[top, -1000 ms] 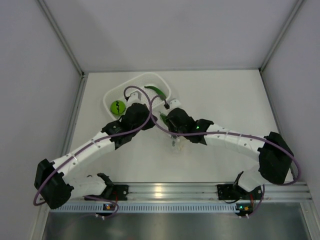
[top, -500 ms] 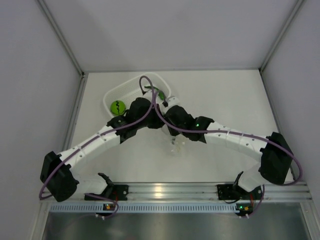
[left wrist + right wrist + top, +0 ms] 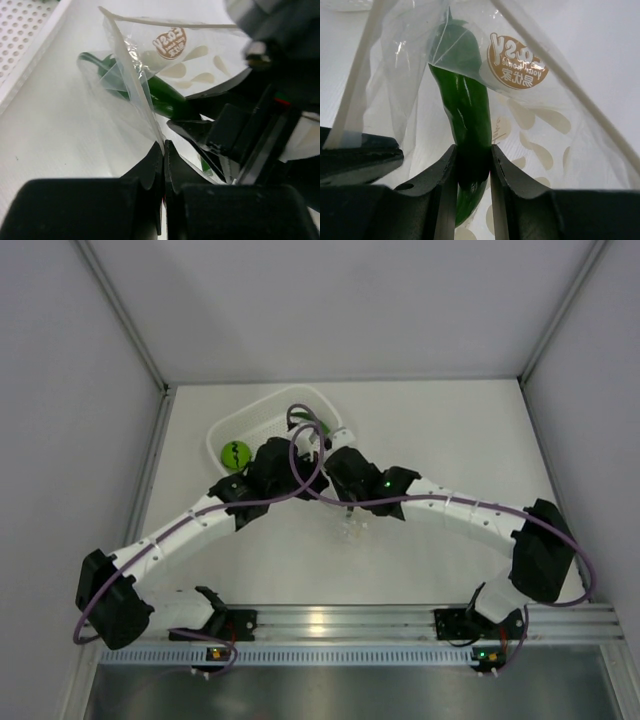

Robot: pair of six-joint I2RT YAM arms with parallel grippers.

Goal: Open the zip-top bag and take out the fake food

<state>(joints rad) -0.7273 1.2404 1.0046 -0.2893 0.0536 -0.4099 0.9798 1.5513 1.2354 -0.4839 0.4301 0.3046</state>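
Two grippers work the bag (image 3: 200, 55) on the table (image 3: 450, 440), just beside the basket (image 3: 262, 394).
The left gripper (image 3: 163, 150) has its fingers pressed together on a fold of the bag's clear film. The right gripper (image 3: 472, 155) is clamped on a dark green pod (image 3: 465, 100), whose far end lies under the film. The lime ball (image 3: 235, 454) sits in the basket, apart from the bag.
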